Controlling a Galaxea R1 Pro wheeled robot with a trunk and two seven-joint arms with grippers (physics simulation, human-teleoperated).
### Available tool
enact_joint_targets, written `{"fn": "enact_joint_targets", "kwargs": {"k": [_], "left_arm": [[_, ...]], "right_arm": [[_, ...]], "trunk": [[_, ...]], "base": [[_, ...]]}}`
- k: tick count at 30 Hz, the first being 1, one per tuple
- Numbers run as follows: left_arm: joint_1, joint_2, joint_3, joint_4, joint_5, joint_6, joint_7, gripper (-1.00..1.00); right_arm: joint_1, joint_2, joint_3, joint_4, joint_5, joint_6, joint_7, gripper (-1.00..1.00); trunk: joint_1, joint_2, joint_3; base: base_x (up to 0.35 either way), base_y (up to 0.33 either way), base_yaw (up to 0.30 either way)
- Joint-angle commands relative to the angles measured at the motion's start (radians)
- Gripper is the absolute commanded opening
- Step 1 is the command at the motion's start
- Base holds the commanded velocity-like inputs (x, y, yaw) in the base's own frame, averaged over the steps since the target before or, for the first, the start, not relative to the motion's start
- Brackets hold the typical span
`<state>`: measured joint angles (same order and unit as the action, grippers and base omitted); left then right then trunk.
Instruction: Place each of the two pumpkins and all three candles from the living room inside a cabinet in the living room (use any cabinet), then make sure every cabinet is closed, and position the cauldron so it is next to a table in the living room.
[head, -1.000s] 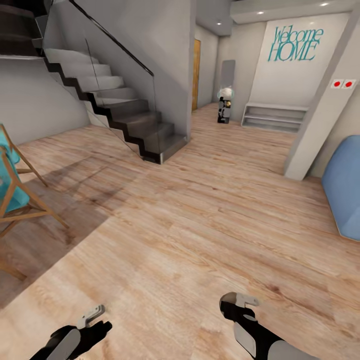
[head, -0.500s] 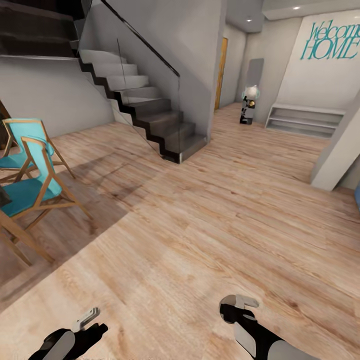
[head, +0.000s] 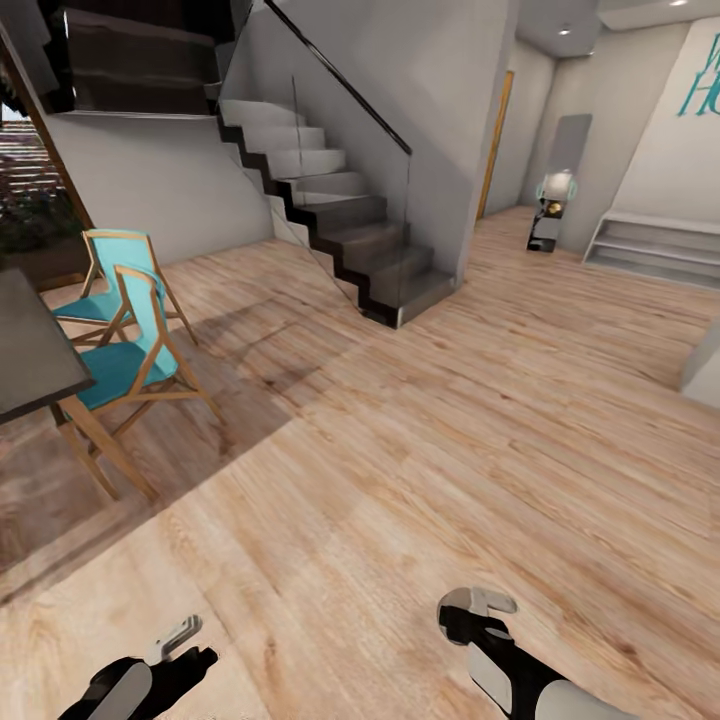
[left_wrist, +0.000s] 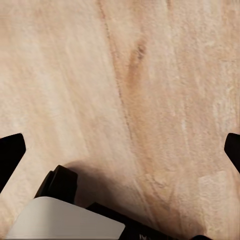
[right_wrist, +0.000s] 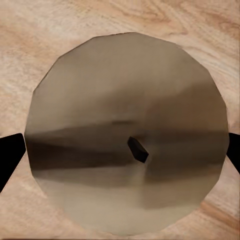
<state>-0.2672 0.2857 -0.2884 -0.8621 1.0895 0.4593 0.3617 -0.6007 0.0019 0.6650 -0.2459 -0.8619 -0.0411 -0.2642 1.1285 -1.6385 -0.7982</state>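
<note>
Right pincer (right_wrist: 120, 150) clenched on candle (right_wrist: 127, 135), held low over plank floor (head: 420, 470). Left pincer (left_wrist: 120, 145) released, empty. Ahead-left: teal chairs (head: 125, 340), dark surface (head: 30, 350); staircase (head: 330, 215) beyond. Teal wall lettering (head: 700, 85) cut off, unreadable.

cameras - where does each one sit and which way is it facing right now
Head view: on the robot's head, looking forward and down across the wood floor to the staircase and teal chairs; left gripper and right gripper show.
Left wrist view: on the left arm, facing the floor; fingertips show.
Right wrist view: on the right arm, facing a candle between its fingertips.
All share the plank floor.
</note>
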Motion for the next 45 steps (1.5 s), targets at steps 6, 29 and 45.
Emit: {"fn": "enact_joint_targets", "kwargs": {"k": [6, 29, 45], "left_arm": [[-0.001, 0.001, -0.006, -0.002, 0.010, -0.002, 0.011, 1.00], [-0.001, 0.000, -0.008, -0.002, 0.009, -0.002, 0.011, 1.00], [-0.001, 0.000, -0.011, -0.002, 0.009, -0.002, 0.011, 1.00]], "right_arm": [[-0.001, 0.000, 0.008, -0.002, -0.009, -0.004, -0.006, -1.00], [-0.001, 0.000, 0.008, -0.004, -0.009, -0.005, -0.007, -1.00], [-0.001, 0.000, 0.008, -0.004, -0.010, -0.005, -0.006, -1.00]], "trunk": [[-0.023, 0.042, 0.013], [-0.111, 0.203, 0.071], [-0.157, 0.287, 0.101]], "base": [[0.000, 0.000, 0.246], [0.000, 0.000, 0.265], [0.000, 0.000, 0.270]]}}
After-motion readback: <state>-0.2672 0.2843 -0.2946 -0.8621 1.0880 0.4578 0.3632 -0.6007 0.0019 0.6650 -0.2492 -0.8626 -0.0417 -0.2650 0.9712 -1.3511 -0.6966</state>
